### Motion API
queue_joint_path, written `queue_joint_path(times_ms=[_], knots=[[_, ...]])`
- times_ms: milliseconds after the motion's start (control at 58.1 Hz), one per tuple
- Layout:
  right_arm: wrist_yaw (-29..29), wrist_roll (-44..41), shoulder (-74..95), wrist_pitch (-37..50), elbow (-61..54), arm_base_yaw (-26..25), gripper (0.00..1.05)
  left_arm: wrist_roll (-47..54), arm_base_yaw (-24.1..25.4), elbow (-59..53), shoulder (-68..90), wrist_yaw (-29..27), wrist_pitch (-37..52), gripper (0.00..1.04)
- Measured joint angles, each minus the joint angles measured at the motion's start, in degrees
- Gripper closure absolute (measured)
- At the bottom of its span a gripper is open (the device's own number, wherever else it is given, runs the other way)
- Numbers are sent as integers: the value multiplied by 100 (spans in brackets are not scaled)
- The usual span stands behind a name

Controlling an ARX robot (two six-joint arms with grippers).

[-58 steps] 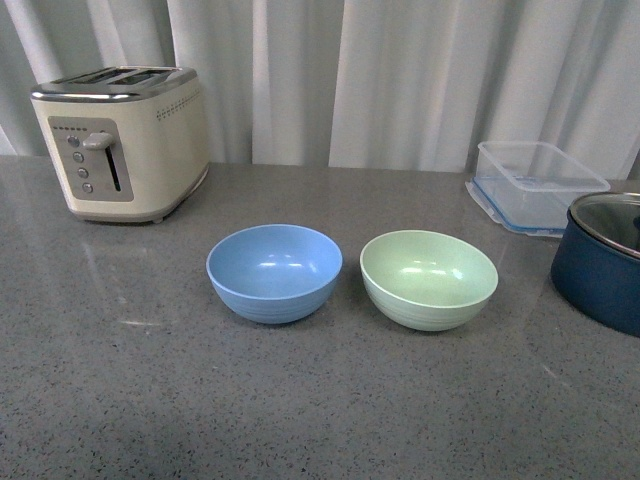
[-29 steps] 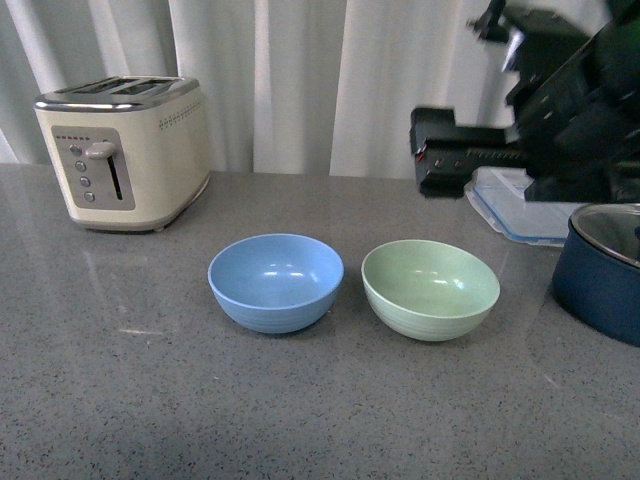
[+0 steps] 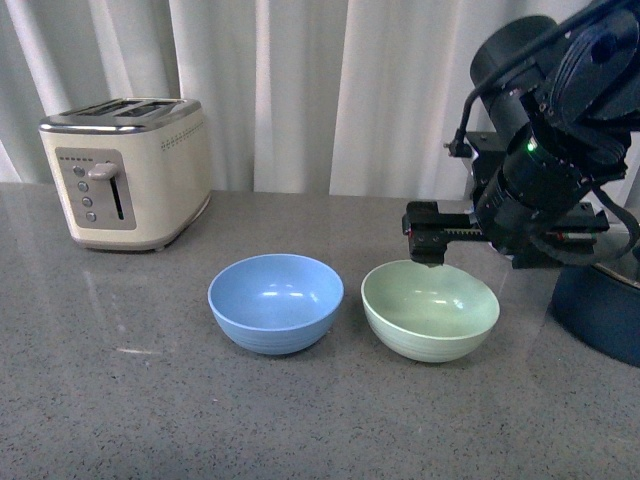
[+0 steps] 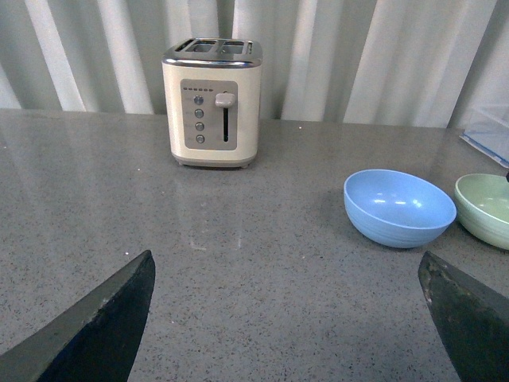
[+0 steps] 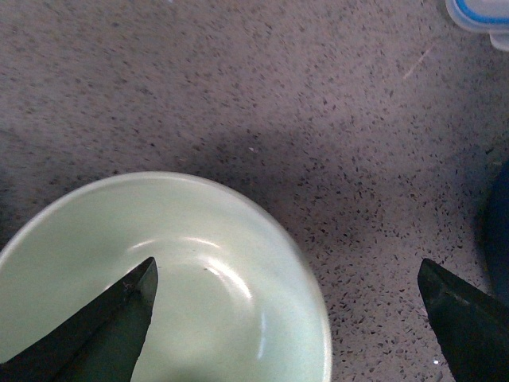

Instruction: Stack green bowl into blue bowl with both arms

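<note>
Surface: a grey speckled stone countertop [image 3: 150, 400], glossy enough to reflect light, running back to a wall of white pleated curtain [image 3: 300, 80].

The blue bowl [image 3: 275, 300] and green bowl [image 3: 430, 308] sit upright side by side near the middle, blue on the left, rims just apart. A cream toaster [image 3: 125, 170] stands far left against the curtain. A dark blue pot [image 3: 600, 310] sits at the right edge.

I read the right gripper [image 5: 286, 267] as released, fingers spread wide, gripping nothing. It hangs over the green bowl's far rim, one finger over the bowl's inside, the other over bare counter. I cannot tell whether it touches the bowl.

The left gripper [image 4: 285, 256] is likewise spread and holds nothing, low over open counter well left of the bowls.

A clear container with a blue rim [image 5: 481, 16] lies beyond the green bowl.
</note>
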Motion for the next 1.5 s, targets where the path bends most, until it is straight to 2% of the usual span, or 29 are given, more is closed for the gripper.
queue_joint_path(times_ms=[292,413,482,705,826,912,1101,1273,1497], knots=[[-55,94,402,-13,35,-293,10,0,0,0,0,2,0,7],[-70,94,485,11,42,-343,27,0,0,0,0,2,0,7],[-98,90,538,39,42,-350,43,0,0,0,0,2,0,7],[-114,74,579,173,37,-354,78,0,0,0,0,2,0,7],[-131,59,533,321,-24,-356,95,0,0,0,0,2,0,7],[-195,70,389,437,-90,-354,104,0,0,0,0,2,0,7],[-120,-66,-94,651,-304,-267,104,0,0,0,0,2,0,7],[-413,-85,-767,999,-367,28,104,0,0,0,0,2,0,7],[-905,-225,-844,1272,-103,848,104,-2,0,0,0,2,0,7]])
